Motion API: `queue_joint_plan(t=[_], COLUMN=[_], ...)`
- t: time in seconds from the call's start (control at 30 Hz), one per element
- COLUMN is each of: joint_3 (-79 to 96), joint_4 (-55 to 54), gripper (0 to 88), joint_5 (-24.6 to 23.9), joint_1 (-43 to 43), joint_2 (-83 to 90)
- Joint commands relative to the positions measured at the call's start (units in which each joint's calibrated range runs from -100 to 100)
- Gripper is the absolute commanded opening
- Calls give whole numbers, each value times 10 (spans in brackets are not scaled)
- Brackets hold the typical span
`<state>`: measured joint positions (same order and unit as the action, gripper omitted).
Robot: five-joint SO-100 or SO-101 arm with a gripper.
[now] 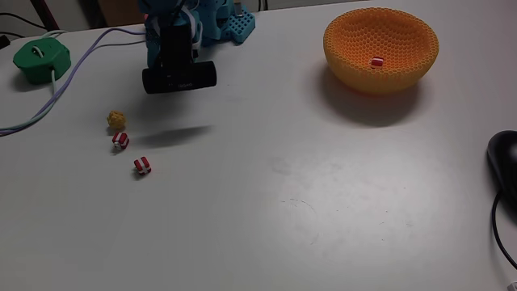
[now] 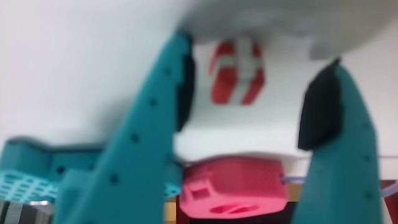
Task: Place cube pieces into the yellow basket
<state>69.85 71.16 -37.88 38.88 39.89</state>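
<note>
Tool: the teal tool (image 2: 249,106) has its 2 fingers spread wide with nothing held; in the wrist view 1 red cube with a white band (image 2: 237,71) lies on the tabletop in the gap between them, touching neither black pad (image 2: 318,109).
Arm: in the fixed view the blue arm (image 1: 176,36) stands at the far edge of the tabletop (image 1: 307,186), its dark front end raised above the surface and casting a shadow just beyond the loose pieces.
Loose pieces: 3 lie in a short diagonal row on the left of the fixed view: a yellow-orange bumpy piece (image 1: 116,120) farthest back, then a red-and-white cube (image 1: 119,141) just beside it, then a second cube (image 1: 142,166) nearest the camera.
Yellow basket: the yellow basket (image 1: 347,48) sits upright at the upper right of the fixed view, well apart from the loose pieces.
Inside the basket: 1 red-and-white piece (image 1: 376,61) rests on its floor.
Green puck: a green puck (image 1: 40,61) with pale cables sits at the far left edge.
Pink puck: a pink rounded puck (image 2: 233,193) shows low in the wrist view, between the fingers' bases.
Mouse: a black mouse (image 1: 505,162) lies at the right edge.
</note>
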Motion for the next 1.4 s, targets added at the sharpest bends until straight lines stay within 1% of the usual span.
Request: queue_joint_plan(t=[0.0, 0.07, 0.1, 0.13, 0.17, 0.2, 0.4, 0.53, 0.6, 0.67, 0.73, 0.8, 0.9, 1.0, 1.07, 1.13, 1.27, 1.3, 1.37], joint_3=[7, 12, 15, 18, 22, 25, 23, -39, -116, -217, -299, -348, -395, -401, -390, -378, -372, -366, -365], joint_4=[-9, -13, -16, -20, -30, -37, -42, -6, 39, 99, 151, 172, 142, 87, 24, -43, -114, -131, -172], gripper=[275, 252, 212, 158, 56, 0, 0, 0, 0, 0, 0, 0, 0, 0, 0, 0, 0, 58, 312], joint_5=[1, 0, -4, -7, -5, 2, 8, 5, 5, -3, -29, -69, -138, -193, -220, -240, -276, -271, -217], joint_1=[18, 28, 32, 37, 41, 44, 30, -22, -82, -172, -285, -429, -653, -813, -886, -942, -1013, -1020, -1023], joint_2=[10, 12, 12, 12, 12, 10, 11, 4, 1, -4, -8, -12, -49, -87, -106, -123, -147, -147, -142])
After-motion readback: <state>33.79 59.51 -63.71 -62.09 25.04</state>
